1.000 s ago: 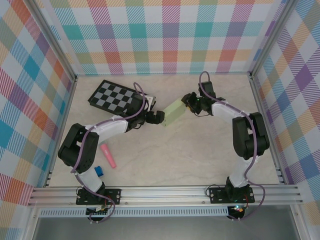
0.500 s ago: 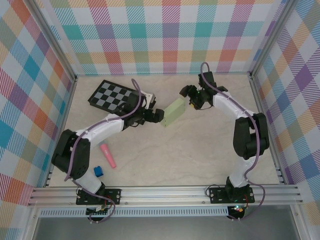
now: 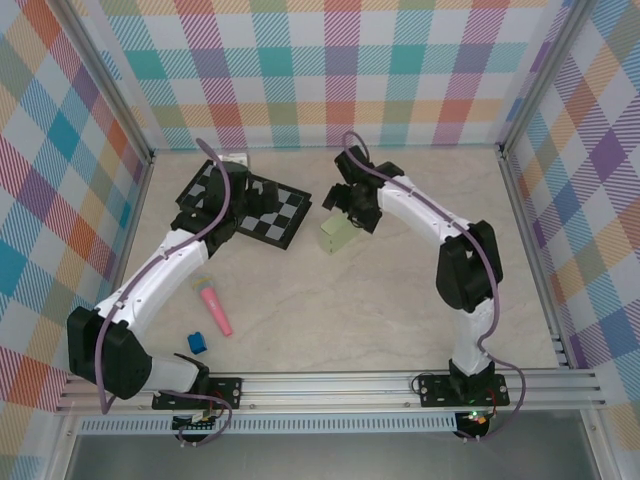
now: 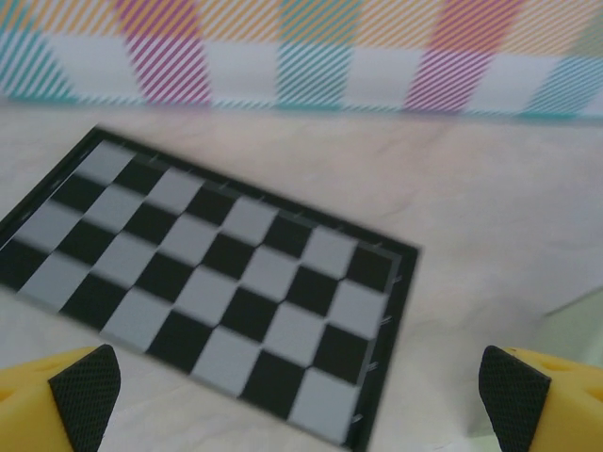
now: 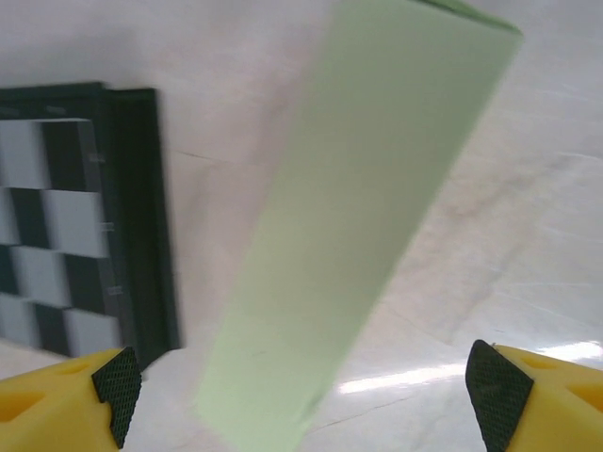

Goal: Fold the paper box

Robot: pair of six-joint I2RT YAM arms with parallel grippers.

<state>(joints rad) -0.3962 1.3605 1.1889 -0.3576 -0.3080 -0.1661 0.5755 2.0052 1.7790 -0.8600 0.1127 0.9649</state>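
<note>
with its 2 fingers (image 4: 83,403) spread wide, the left gripper (image 4: 301,414) is released and grasps nothing. the checkerboard (image 4: 226,301) lies flat on the table (image 4: 490,188), ahead of the fingers and spanning the gap between them. a pale green edge of the paper box (image 4: 577,325) shows just past the finger at the right of this wrist view.

the right gripper (image 5: 301,395) is likewise released. its 2 fingers (image 5: 105,388) stand well apart, with clear space between each pad and the box. the box is folded into 1 narrow rectangle. it rests on the table between these fingers and runs away from them at a slant. the checkerboard's dark rim lies beyond the finger at the left of this view, near the box but apart from it.

in the top view, a pink marker (image 3: 217,310) and a small blue object (image 3: 198,343) lie well behind the left fingers, beside that arm.
</note>
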